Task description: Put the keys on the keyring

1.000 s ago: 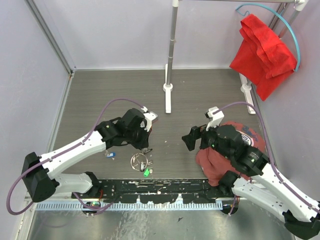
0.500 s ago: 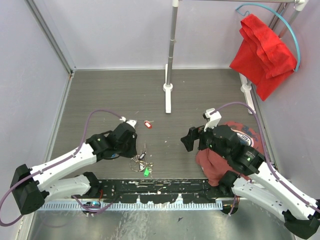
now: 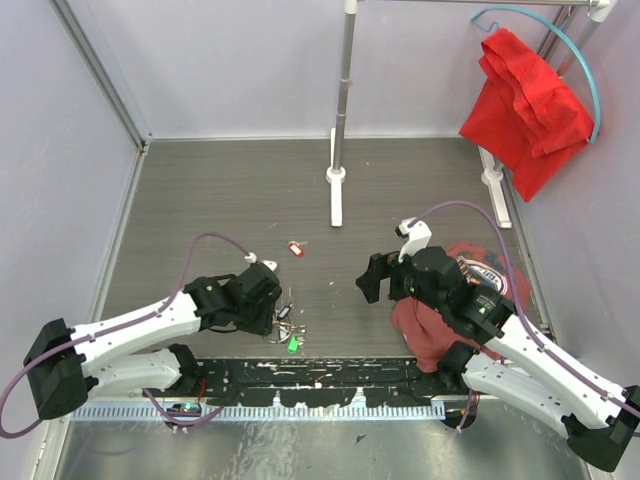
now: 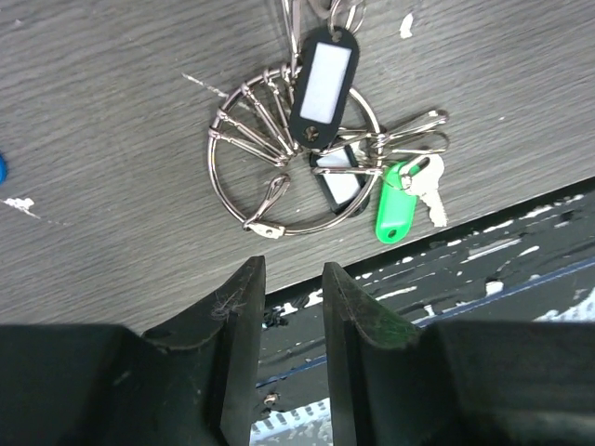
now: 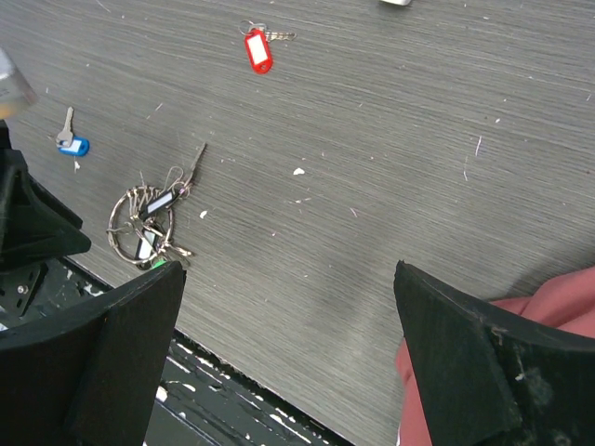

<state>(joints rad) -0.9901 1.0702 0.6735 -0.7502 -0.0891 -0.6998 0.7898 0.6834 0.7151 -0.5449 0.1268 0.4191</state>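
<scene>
The keyring (image 4: 212, 156), a silver wire loop, lies on the grey table near its front edge. On it hang several wire clips, a black-tagged key (image 4: 323, 88) and a green-tagged key (image 4: 395, 204). My left gripper (image 4: 290, 288) hovers over the left side of the loop with its jaws slightly apart and nothing between them. From above, the left gripper (image 3: 270, 322) partly covers the keyring (image 3: 284, 326). A red-tagged key (image 3: 295, 249) lies loose farther back. A blue-tagged key (image 5: 74, 144) lies left of the keyring (image 5: 139, 228). My right gripper (image 5: 288, 279) stands wide open and empty over bare table.
A white pole on a foot (image 3: 336, 180) stands mid-table at the back. A dark red cloth (image 3: 440, 325) lies under my right arm, and a bright red cloth (image 3: 525, 100) hangs at the back right. A black strip (image 3: 330, 372) runs along the front edge.
My left arm has pulled back from the red key's spot towards the keyring, leaving the red key on the table, and its jaws have parted. The right arm shifted slightly left.
</scene>
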